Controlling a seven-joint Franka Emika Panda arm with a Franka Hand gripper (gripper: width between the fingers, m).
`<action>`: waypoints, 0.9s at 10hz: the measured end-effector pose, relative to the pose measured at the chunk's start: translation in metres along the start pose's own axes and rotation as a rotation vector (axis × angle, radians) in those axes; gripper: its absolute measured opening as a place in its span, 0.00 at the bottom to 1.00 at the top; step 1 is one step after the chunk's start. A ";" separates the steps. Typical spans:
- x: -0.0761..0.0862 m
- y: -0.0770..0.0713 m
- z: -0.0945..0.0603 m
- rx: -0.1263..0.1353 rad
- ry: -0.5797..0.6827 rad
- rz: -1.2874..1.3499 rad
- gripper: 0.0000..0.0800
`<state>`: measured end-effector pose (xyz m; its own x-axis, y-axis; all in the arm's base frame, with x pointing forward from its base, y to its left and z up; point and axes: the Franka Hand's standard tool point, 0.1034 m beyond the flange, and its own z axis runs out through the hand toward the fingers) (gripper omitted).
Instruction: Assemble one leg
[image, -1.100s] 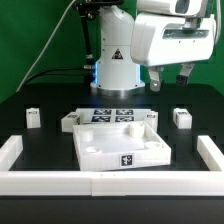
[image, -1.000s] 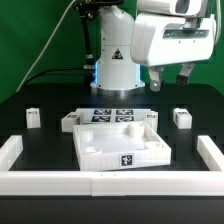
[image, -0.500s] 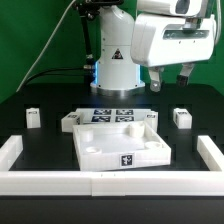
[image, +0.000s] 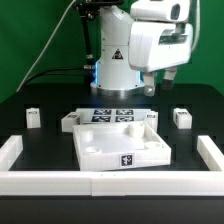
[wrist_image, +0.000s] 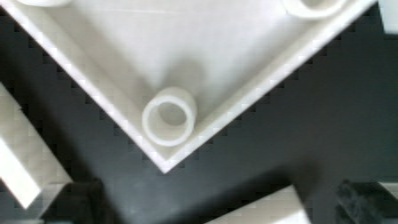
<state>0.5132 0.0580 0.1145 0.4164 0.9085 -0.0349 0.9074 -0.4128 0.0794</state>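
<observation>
The white tray-like tabletop (image: 120, 146) lies in the middle of the black table. Small white legs stand around it: one at the exterior view's left (image: 32, 117), one at the right (image: 181, 117), and two against the tabletop's far corners (image: 68, 122) (image: 152, 118). My gripper (image: 160, 80) hangs open and empty high above the tabletop's far right part. In the wrist view a tabletop corner (wrist_image: 107, 70) with a round socket (wrist_image: 169, 115) lies below the gripper (wrist_image: 217, 205), whose dark fingertips (wrist_image: 71, 205) stand apart with nothing between them.
The marker board (image: 112, 114) lies just behind the tabletop. Low white rails line the table's front (image: 110, 183), left (image: 10, 150) and right (image: 211, 150). The robot base (image: 112, 65) stands behind. A white strip (wrist_image: 22, 150) shows at the wrist view's edge.
The hand has moved toward the exterior view's left, now above the tabletop's far right part. The parts on the table have not moved.
</observation>
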 end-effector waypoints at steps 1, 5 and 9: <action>-0.012 0.000 0.008 0.002 0.012 -0.090 0.81; -0.026 0.003 0.021 -0.007 0.027 -0.227 0.81; -0.043 0.000 0.032 -0.038 0.050 -0.417 0.81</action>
<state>0.4970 0.0167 0.0842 0.0095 0.9997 -0.0237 0.9944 -0.0070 0.1059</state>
